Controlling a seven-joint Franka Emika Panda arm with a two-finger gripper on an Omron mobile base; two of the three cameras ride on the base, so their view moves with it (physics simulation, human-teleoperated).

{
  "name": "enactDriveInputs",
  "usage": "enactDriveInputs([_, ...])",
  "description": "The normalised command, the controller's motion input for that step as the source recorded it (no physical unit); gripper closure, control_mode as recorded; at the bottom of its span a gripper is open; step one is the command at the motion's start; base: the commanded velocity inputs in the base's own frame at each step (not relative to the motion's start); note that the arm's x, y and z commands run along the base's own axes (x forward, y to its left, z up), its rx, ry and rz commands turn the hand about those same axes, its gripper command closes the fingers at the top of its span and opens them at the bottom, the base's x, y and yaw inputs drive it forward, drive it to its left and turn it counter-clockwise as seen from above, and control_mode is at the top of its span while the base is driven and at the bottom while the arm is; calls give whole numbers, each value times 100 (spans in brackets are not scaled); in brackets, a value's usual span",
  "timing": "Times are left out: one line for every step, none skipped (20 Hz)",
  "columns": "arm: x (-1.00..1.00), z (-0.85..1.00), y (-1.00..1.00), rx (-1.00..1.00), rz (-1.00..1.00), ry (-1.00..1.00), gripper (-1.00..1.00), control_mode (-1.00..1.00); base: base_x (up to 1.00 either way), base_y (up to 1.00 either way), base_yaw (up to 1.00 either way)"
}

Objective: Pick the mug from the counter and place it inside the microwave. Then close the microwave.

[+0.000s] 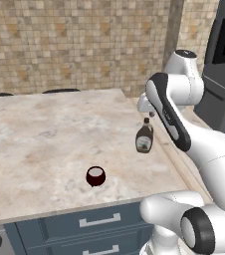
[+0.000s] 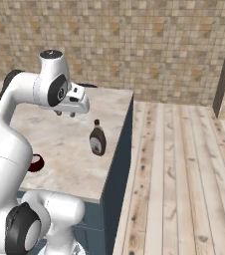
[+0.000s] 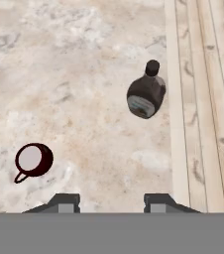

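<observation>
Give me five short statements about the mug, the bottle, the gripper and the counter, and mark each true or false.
1. The mug stands upright on the counter. True.
2. The gripper is closed on the mug. False: its jaws stand apart with nothing between them, above the counter, and the mug sits off to one side in the hand view.
3. The brown bottle lies on its side. False: it stands upright, cap up.
4. The bottle stands closer to the counter's end by the wooden floor than the mug does. True.
5. The mug touches the bottle. False: bare counter lies between them.
</observation>
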Motion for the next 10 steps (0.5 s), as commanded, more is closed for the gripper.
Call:
enactDriveInputs([0, 0, 0, 0, 0, -2, -100, -100, 0, 0, 0])
enactDriveInputs([0, 0, 4, 0, 0, -4, -100, -100, 0, 0, 0])
enactDriveInputs([0, 0, 11, 0, 0, -7, -100, -100, 0, 0, 0])
enactDriveInputs([0, 0, 14, 0, 0, -7, -100, -100, 0, 0, 0])
enactDriveInputs([0, 0, 10, 0, 0, 0, -100, -100, 0, 0, 0])
enactDriveInputs([-1, 0, 11, 0, 0, 0, -100, -100, 0, 0, 0])
enactDriveInputs([-4, 0, 11, 0, 0, 0, -100, -100, 0, 0, 0])
enactDriveInputs([-4, 0, 11, 0, 0, 0, -100, -100, 0, 0, 0])
enactDriveInputs([-5, 0, 11, 0, 0, 0, -100, -100, 0, 0, 0])
enactDriveInputs([-10, 0, 11, 0, 0, 0, -100, -100, 0, 0, 0])
